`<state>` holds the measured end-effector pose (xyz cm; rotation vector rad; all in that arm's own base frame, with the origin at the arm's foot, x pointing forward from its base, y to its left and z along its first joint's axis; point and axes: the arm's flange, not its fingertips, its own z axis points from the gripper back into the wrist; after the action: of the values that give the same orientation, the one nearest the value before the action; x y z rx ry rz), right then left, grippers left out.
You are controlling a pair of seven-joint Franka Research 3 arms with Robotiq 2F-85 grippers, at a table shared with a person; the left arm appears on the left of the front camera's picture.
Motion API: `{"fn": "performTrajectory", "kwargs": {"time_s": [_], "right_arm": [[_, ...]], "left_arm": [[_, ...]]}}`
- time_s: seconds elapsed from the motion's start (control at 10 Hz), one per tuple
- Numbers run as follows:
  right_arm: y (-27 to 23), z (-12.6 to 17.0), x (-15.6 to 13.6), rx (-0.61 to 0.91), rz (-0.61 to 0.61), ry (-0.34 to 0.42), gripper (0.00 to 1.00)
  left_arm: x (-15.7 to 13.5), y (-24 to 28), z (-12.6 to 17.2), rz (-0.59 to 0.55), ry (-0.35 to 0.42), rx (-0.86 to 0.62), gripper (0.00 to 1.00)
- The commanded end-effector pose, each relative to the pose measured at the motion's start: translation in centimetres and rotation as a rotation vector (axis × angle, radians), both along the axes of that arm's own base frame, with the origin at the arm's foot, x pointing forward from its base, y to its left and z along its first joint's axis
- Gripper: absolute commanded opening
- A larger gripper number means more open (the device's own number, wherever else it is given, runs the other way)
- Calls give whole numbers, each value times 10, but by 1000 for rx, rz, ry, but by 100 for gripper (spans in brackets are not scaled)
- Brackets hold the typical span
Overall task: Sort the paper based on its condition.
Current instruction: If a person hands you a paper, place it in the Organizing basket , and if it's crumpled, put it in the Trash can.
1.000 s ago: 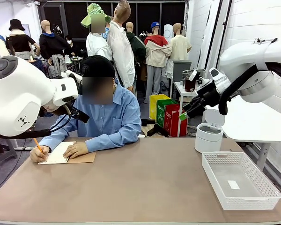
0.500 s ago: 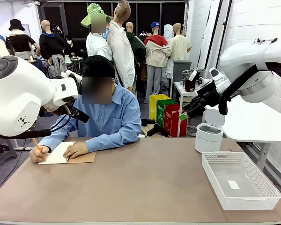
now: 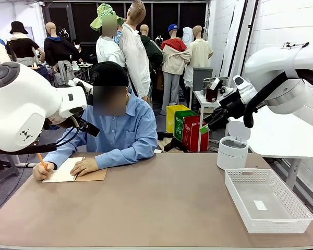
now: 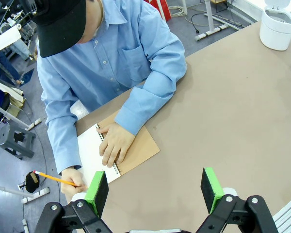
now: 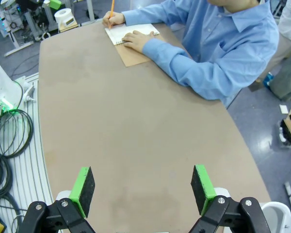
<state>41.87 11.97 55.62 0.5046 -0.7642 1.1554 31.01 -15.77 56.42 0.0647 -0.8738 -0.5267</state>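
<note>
The paper (image 3: 62, 170) on view is the open white page of a spiral-bound notebook (image 3: 91, 175) with a brown cardboard cover, lying at the left of the front view, near the far edge of the table (image 3: 156, 208). No loose sheet can be made out on the tabletop. The person in a blue shirt (image 3: 122, 133) leans over the notebook: one hand (image 3: 84, 166) lies flat on the page by the spiral, and the other hand (image 3: 43, 171) holds an orange pencil (image 3: 40, 160) at the page's outer edge. In the left wrist view the same page (image 4: 93, 153) sits at lower left, the flat hand (image 4: 114, 144) on it and the pencil (image 4: 51, 178) just beside it.

At the lower right of the front view a white perforated basket (image 3: 297, 205) stands on the table with a tiny white tag (image 3: 260, 205) on its floor. Behind it, at the far right edge of the table, stands a small white bin (image 3: 232, 152) with its lid tipped up.

The left gripper (image 4: 155, 187) hangs above the table at the bottom of its wrist view, jaws spread wide, nothing between the green pads. The right gripper (image 5: 142, 189) hovers over bare tabletop, jaws likewise wide apart and holding nothing; in the front view it is raised at the upper right (image 3: 206, 126), above the bin.
</note>
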Motion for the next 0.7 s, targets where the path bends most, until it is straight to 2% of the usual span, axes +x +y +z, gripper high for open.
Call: {"fn": "performTrajectory", "kwargs": {"time_s": [0.0, 0.6], "right_arm": [[0, 0, 0, 2, 6, -5, 100], [0, 0, 0, 2, 6, -5, 100]], "left_arm": [[0, 1, -1, -4, -9, 14, 100], [0, 1, -1, -4, -9, 14, 100]]}}
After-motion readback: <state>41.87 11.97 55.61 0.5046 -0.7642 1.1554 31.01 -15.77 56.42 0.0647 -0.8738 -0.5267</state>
